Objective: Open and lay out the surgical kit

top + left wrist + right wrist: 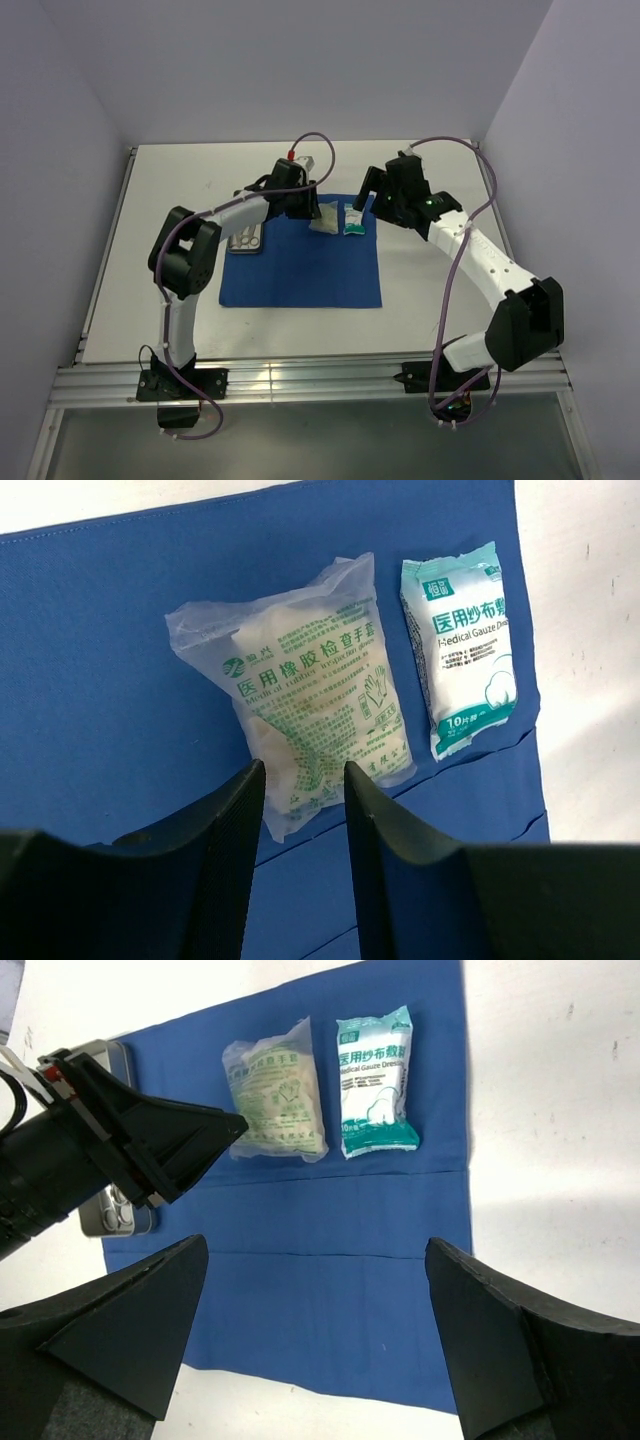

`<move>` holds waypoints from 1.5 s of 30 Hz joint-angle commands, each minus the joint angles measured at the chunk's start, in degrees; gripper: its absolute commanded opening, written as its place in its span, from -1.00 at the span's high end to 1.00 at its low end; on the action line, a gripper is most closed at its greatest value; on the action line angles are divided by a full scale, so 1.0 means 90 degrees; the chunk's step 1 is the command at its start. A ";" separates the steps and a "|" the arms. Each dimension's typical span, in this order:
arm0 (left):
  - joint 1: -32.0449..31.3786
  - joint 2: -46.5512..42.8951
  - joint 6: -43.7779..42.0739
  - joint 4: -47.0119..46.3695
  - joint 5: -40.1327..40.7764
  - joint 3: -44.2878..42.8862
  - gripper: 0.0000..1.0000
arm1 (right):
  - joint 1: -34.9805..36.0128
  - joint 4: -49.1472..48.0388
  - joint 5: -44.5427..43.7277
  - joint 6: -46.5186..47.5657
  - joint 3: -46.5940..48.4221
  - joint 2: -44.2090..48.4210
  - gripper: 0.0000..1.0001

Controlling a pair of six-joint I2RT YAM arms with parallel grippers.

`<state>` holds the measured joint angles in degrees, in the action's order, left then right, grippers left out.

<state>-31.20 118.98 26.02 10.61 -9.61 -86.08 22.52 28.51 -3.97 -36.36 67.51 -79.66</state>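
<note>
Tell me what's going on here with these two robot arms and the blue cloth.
The surgical kit's blue cloth wrap is already spread flat. A glove packet and a gauze packet lie side by side along its far edge, and the steel tray sits at its left edge. The left gripper, jaws slightly apart, is at the glove packet's left side. The right gripper hovers wide open above the cloth, holding nothing.

You have one blue cloth (300, 270) on the table (180, 180). Two packets lie along its far edge: one clear glove packet (310, 700) and one teal gauze packet (462, 650). One steel tray (247, 241) sits at the cloth's left edge; its contents seem several, too small to count.
</note>
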 commanded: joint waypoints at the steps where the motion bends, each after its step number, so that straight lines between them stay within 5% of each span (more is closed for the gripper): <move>1: 0.0136 -0.0551 -0.0069 -0.0192 -0.0231 -0.0065 0.15 | -0.0052 -0.0393 0.0127 0.0085 0.0283 -0.0104 -0.85; 3: 0.0263 -0.0874 -0.0049 -0.0280 -0.0329 0.0014 0.16 | -0.0052 -0.0579 0.0293 0.0036 0.0273 -0.0211 -0.69; 7: 0.0838 -0.1752 -0.0039 -0.0154 -0.0904 0.0053 0.33 | -0.0032 -0.1135 0.0928 -0.0256 0.0390 -0.0776 0.01; 13: 0.1541 -0.2955 -0.0557 0.0305 -0.1393 0.0589 0.42 | 0.0046 -0.2024 0.1963 -0.0823 0.0536 -0.1820 0.56; 30: 0.2588 -0.3933 -0.0606 0.1047 -0.1853 0.1362 0.43 | 0.0076 -0.4104 0.3692 -0.1565 0.1181 -0.4048 0.55; 45: 0.2773 -0.3845 -0.0460 0.0989 -0.2048 0.1420 0.46 | -0.0100 -0.5023 0.4552 -0.2014 0.0947 -0.4625 0.57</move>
<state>-6.66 85.71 21.82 20.58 -26.15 -73.03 22.50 -11.88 34.46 -53.17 75.81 -119.59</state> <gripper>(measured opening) 0.271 0.218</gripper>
